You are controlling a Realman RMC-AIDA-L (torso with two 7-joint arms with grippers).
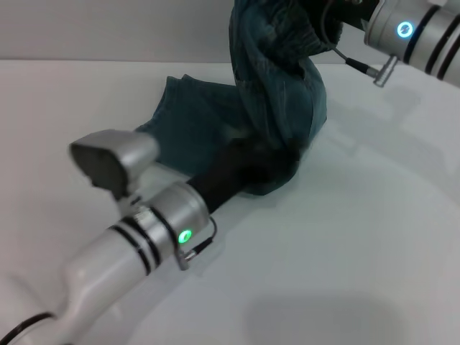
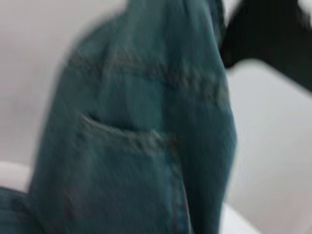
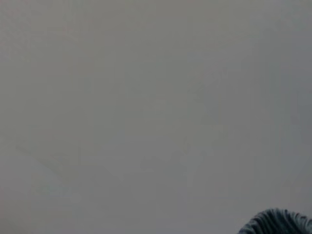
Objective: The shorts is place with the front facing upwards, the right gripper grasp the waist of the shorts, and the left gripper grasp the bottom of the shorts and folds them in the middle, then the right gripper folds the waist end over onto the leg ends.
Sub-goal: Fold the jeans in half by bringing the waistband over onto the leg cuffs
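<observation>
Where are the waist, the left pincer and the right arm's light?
waist [image 1: 287, 29], head view, crinkled band held up.
left pincer [image 1: 269, 164], head view, black tip against denim.
light [image 1: 405, 29], head view, cyan dot.

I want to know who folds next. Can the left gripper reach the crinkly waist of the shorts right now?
Probably not. The waist of the shorts hangs lifted high at the right gripper, while the left gripper sits lower, clear of the table, buried in the denim's lower end.

white table [image 1: 345, 244], apparently denim shorts [image 1: 208, 122] on it
</observation>
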